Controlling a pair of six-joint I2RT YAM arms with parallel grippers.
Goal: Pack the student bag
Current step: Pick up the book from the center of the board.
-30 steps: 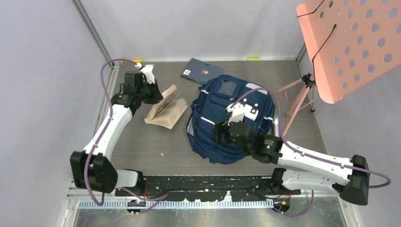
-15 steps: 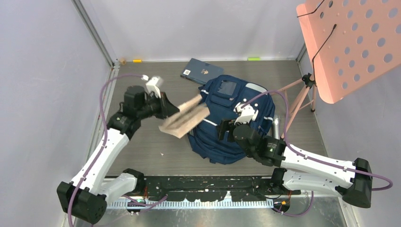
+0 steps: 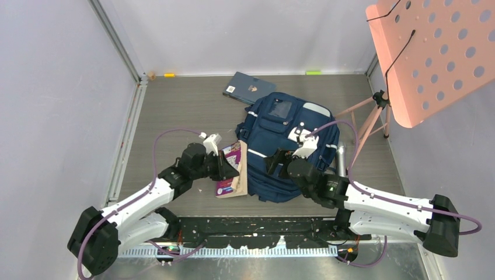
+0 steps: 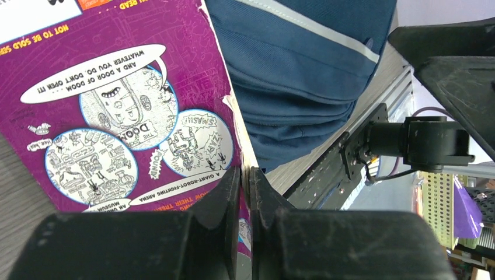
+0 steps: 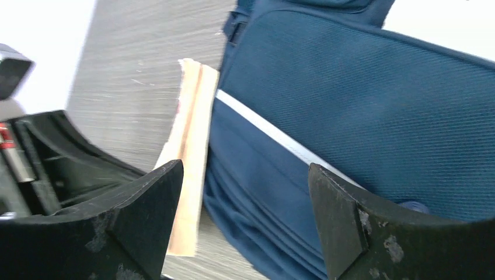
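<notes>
Left tool (image 4: 246, 175) pinches purple book (image 4: 117, 105) beside student bag (image 3: 274, 125).

Student bag (image 3: 286, 146) sits mid-table (image 3: 175, 116), with a paperback (image 3: 229, 172) just beside its left edge, a second book (image 3: 248, 87) behind it and a tripod (image 3: 368, 116) off to the right.

Lab test cell: bare partition walls (image 3: 245, 29), aluminium frame (image 3: 117, 44), tripod (image 3: 373, 114), mounting rail (image 3: 257, 224).
</notes>
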